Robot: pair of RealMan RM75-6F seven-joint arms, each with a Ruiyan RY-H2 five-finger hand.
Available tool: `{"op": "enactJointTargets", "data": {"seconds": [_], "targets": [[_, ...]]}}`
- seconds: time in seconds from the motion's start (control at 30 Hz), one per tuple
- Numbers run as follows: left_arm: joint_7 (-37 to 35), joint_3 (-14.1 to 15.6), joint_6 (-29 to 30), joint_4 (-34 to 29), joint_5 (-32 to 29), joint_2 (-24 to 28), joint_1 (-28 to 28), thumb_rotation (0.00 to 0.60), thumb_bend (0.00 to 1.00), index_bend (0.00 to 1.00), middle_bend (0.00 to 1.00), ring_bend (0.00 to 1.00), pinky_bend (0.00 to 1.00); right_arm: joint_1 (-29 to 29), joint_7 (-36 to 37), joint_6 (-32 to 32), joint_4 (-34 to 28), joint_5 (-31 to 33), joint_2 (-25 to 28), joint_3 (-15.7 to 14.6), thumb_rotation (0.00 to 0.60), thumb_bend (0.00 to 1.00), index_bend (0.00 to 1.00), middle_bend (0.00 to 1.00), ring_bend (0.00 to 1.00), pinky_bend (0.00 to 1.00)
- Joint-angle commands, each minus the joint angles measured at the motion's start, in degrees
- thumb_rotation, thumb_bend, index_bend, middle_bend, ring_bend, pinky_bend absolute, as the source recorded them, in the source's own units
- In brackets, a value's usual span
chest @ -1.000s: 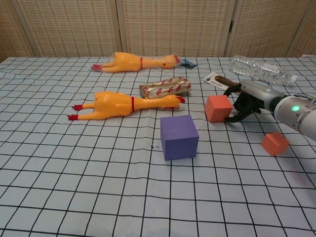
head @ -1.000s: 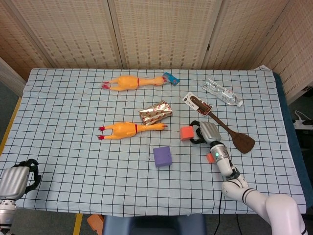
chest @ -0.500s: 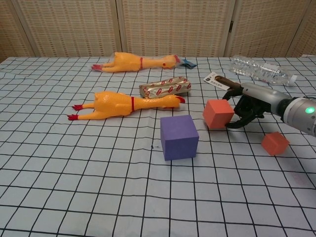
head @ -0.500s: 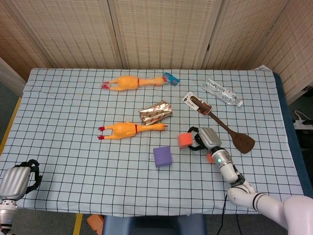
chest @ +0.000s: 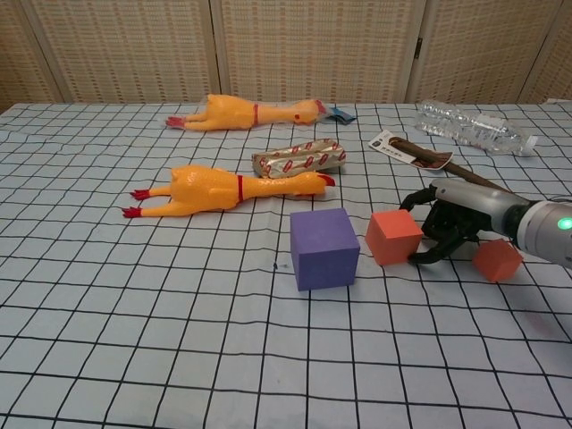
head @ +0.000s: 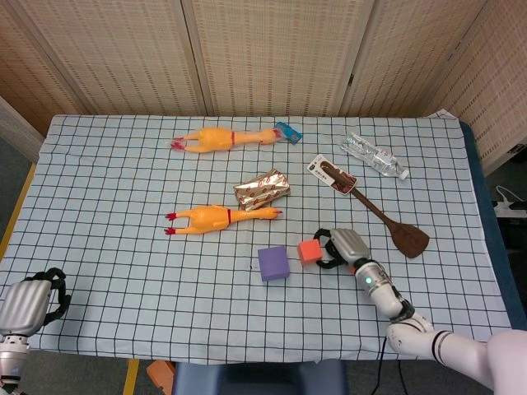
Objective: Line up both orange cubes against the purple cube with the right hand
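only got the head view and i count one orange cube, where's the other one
Observer: The second orange cube lies on the cloth just right of the right hand, on the side away from the purple cube. The arm hides it from you.
Operator: is the first one down
Observer: No. The chest view shows the first orange cube held just above the cloth, a narrow gap from the purple cube.
Operator: hand let go?
Observer: No. The fingers curl around its right side.

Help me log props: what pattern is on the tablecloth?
The tablecloth is white with a dark grid of squares, clearest in the head view.
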Motion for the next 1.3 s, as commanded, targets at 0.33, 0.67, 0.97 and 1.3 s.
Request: {"op": "enactJointTargets", "data": {"seconds": [0.33, 0.67, 0.97, 1.3], "targets": [[-0.1, 0.0, 0.0, 0.0, -0.1, 0.0, 0.0, 0.600, 0.41, 0.26, 0.35, 0.39, 0.50, 0.2, 1.6, -0.5, 1.1, -1.1, -1.7, -0.8, 0.600, 0.13, 0.60, 0.90, 0.83, 0.88], [0.0, 0.0, -0.1, -0.2, -0.3, 0.1, 0.0, 0.600, 0.41, 0.26, 0.35, 0.39, 0.51, 0.1, 1.1, 0.0, 0.8, -0.8, -1.4, -0.4, 0.600, 0.13, 0.60, 0.90, 0.83, 0.88], [0.3, 0.0, -0.3, -0.3, -0.5, 0.0, -0.1, 0.600, 0.40, 0.26, 0.35, 0.39, 0.51, 0.3, -0.1, -0.2, -2.1, -0.5, 0.9, -0.4, 0.600, 0.13, 0.60, 0.90, 0.83, 0.88], [0.6, 0.1, -0.2, -0.4, -0.5, 0.0, -0.1, 0.600, 0.40, 0.26, 0.35, 0.39, 0.51, 0.4, -1.8, 0.6, -4.5, -0.2, 2.1, -0.2, 0.600, 0.13, 0.60, 0.90, 0.83, 0.88]]}}
